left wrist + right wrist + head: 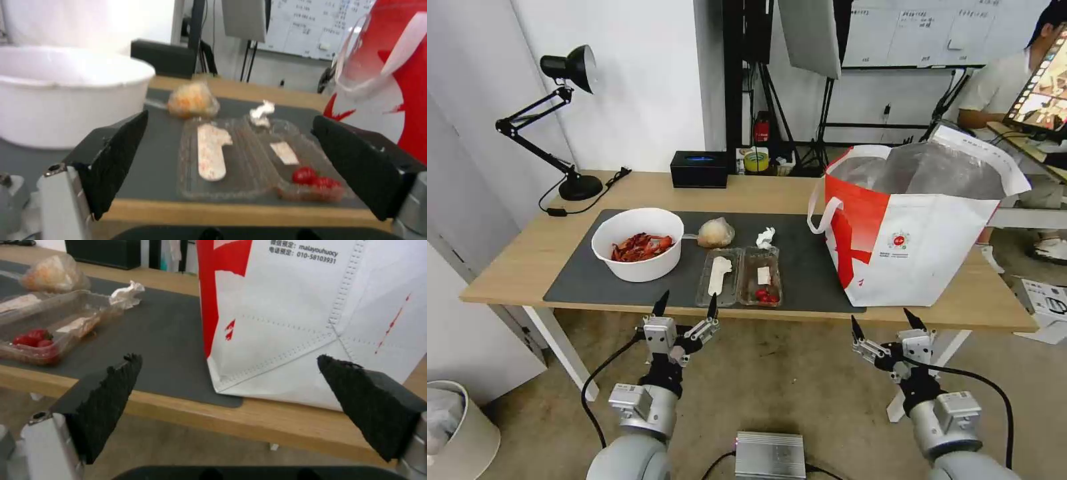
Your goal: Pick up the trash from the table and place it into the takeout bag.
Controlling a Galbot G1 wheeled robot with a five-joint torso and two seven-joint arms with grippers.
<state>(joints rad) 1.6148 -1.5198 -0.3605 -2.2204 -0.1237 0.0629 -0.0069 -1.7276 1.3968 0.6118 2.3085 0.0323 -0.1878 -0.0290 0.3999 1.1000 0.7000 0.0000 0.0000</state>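
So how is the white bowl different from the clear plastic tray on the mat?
The white bowl is round, deep and opaque; the clear plastic tray is flat, rectangular and see-through, lying opened in two halves. The bowl holds red crayfish shells; the tray holds a few small red pieces and white scraps. The bowl sits farther toward the robot's left, the tray nearer the takeout bag. Both rest on the dark grey mat, untouched.

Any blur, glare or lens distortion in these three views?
Head view: sharp, with wide-angle bowing at the table edges. Left wrist view: soft all over, the white bowl washed out bright. Right wrist view: crisp enough that the takeout bag print is readable.
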